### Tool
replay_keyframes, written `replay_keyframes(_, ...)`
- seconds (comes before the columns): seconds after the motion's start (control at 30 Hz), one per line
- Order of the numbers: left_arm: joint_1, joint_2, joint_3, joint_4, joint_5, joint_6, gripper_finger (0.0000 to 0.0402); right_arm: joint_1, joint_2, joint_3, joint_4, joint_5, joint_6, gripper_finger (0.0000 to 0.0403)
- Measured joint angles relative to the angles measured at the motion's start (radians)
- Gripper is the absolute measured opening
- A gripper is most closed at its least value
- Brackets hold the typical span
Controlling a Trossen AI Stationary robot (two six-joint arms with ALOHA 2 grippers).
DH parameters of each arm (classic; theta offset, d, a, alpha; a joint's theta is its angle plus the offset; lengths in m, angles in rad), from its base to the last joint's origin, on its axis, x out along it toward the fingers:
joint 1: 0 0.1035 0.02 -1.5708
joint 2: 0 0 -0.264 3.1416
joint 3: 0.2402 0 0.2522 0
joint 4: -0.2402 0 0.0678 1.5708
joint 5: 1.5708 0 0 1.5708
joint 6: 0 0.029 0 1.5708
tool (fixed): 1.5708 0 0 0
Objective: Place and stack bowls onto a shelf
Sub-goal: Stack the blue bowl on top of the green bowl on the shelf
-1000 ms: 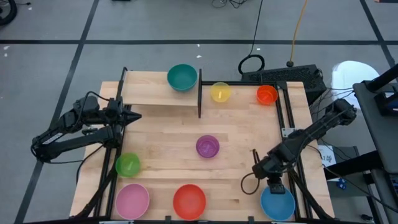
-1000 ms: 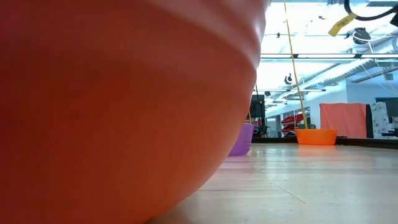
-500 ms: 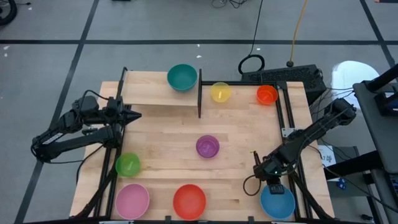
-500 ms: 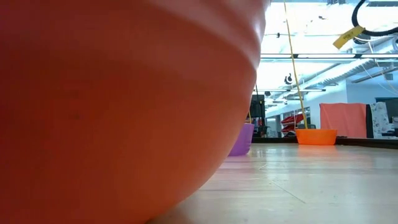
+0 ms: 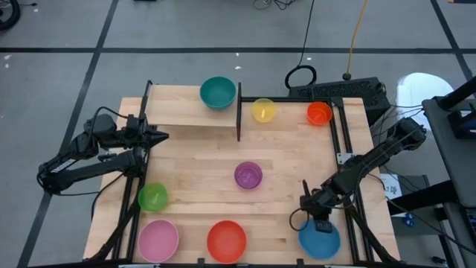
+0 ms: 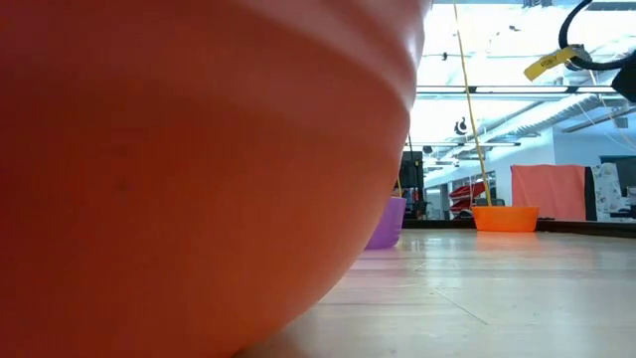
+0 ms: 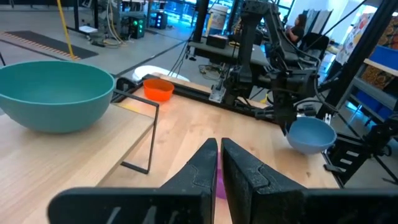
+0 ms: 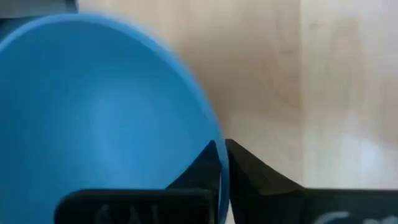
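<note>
My right gripper (image 5: 320, 222) is shut on the blue bowl (image 5: 320, 240) at the table's near right corner. My left gripper (image 5: 161, 136) is shut and hovers by the near edge of the shelf (image 5: 182, 113), touching nothing. The teal bowl (image 5: 217, 92) stands on the shelf beside its black upright bar (image 5: 239, 112). Standing on the table are the yellow bowl (image 5: 263, 110), orange bowl (image 5: 319, 113), purple bowl (image 5: 248, 176), green bowl (image 5: 153, 197), pink bowl (image 5: 158, 240) and red bowl (image 5: 226, 240). My right gripper pinches the blue bowl's rim (image 8: 214, 138), one finger inside the bowl and one outside. The fingers come from above, slanting toward the near edge, onto the rim's far side (image 5: 320, 226). In the left wrist view the bowl (image 7: 311, 134) hangs upright below the gripper.
The red bowl (image 6: 199, 149) fills most of the low view, with the purple bowl (image 6: 386, 221) and orange bowl (image 6: 506, 218) beyond it. Black frame rails run along the table's left and right sides (image 5: 343, 141). Bare wood lies between the purple bowl and the shelf.
My right gripper has moved toward the table's left edge, taking the blue bowl with it; the bowl now sits closer to the red bowl than before.
</note>
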Motion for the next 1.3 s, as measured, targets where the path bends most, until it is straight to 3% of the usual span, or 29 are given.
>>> replay_keyframes(0.2,0.0,0.0,0.0,0.0,-0.001,0.002,0.0026,-0.037,0.0,0.014,-0.011,0.004,0.036,0.0002)
replay_keyframes(0.37,0.0,0.0,0.0,0.0,-0.001,0.002,0.0026,-0.085,0.0,0.091,-0.182,0.131,-0.005,0.0001)
replay_keyframes(0.63,0.0,0.0,0.0,0.0,-0.02,0.036,0.0026,-0.261,0.0,0.329,-0.563,0.186,-0.156,0.0001)
replay_keyframes(1.07,0.0,0.0,0.0,0.0,-0.022,0.089,0.0026,-0.593,0.003,0.72,-0.895,0.237,-0.377,0.0)
replay_keyframes(1.3,0.0,0.0,0.0,0.0,-0.021,0.094,0.0026,-0.731,0.121,0.891,-0.993,0.268,-0.597,0.0)
